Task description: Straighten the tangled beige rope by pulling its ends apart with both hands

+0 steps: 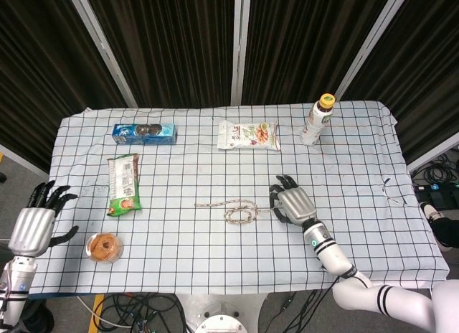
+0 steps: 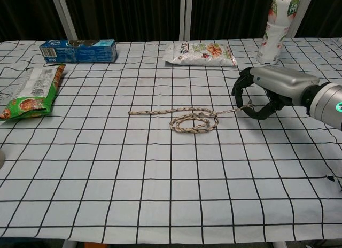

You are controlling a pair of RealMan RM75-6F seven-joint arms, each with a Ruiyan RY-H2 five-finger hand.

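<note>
The beige rope lies mid-table on the checked cloth: a straight tail pointing left, a tangled loop in the middle, and a thin right end running up into my right hand. My right hand hovers just right of the loop and pinches that right end between thumb and curled fingers, holding it slightly off the cloth. My left hand appears only in the head view. It hangs beyond the table's left edge, fingers spread and holding nothing, far from the rope's left tail.
A green snack bag and a round cookie tub lie between my left hand and the rope. A blue cookie box, a white snack packet and a bottle stand along the back.
</note>
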